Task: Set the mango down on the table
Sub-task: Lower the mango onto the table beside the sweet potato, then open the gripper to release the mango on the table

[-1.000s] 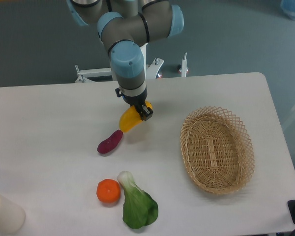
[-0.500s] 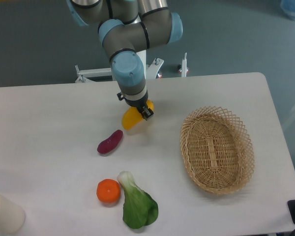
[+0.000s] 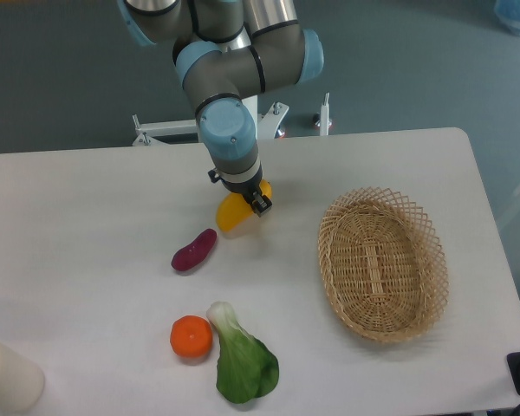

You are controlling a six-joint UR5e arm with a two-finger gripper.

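Observation:
The yellow mango [image 3: 235, 214] is low over the white table [image 3: 87, 225], just behind the table's middle, and I cannot tell whether it touches the surface. My gripper [image 3: 250, 200] comes down on it from above and is shut on the mango, whose upper part is hidden by the fingers and wrist. The mango's yellow lower end sticks out to the left below the gripper.
A purple sweet potato [image 3: 194, 250] lies just left of and in front of the mango. An orange [image 3: 191, 336] and a green bok choy [image 3: 240, 358] sit near the front. A wicker basket [image 3: 381, 263] stands at the right, a white cylinder [image 3: 7, 374] at the front left corner.
The gripper has lowered the mango a little, and the mango now looks more upright in the grasp.

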